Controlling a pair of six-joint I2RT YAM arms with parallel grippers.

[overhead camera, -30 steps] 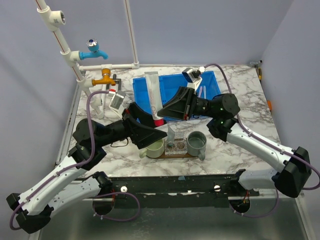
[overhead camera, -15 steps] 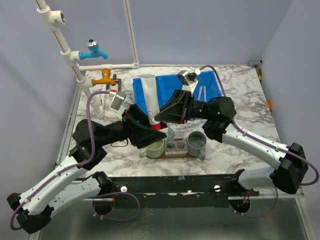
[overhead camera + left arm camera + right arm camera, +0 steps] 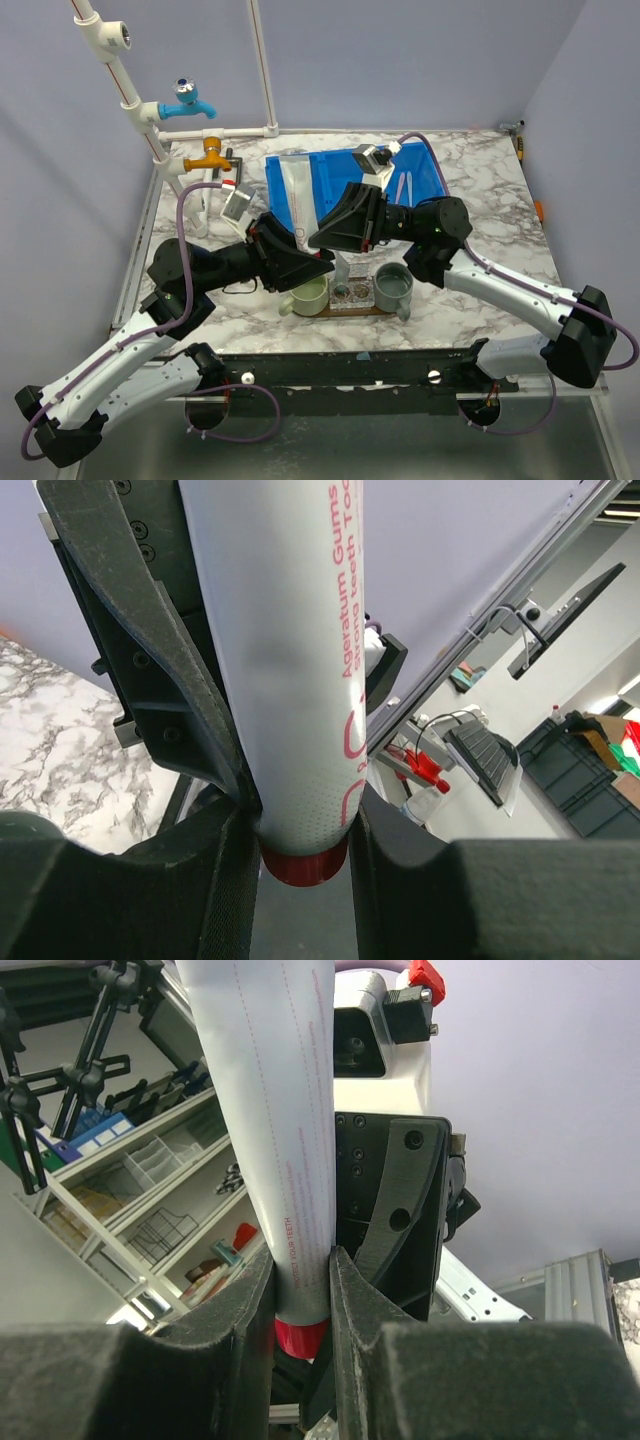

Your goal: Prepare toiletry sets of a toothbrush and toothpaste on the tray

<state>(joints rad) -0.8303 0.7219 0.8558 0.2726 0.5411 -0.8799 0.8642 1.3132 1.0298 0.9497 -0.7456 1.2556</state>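
Gripping toothpaste tube (image 3: 290, 670) with left end effector (image 3: 300, 815), fingers clenched just above red cap (image 3: 303, 863). Clamping same tube at cap end with right end effector (image 3: 300, 1280) too, from the opposite side. Holding tube in the air, tilted, over left part of blue bin (image 3: 425, 170), clear of bench (image 3: 490, 210). Seeing tray (image 3: 355, 311) at bench front, just below, carrying pale green cup (image 3: 310, 296) and grey cup (image 3: 393, 285); tube not on it.
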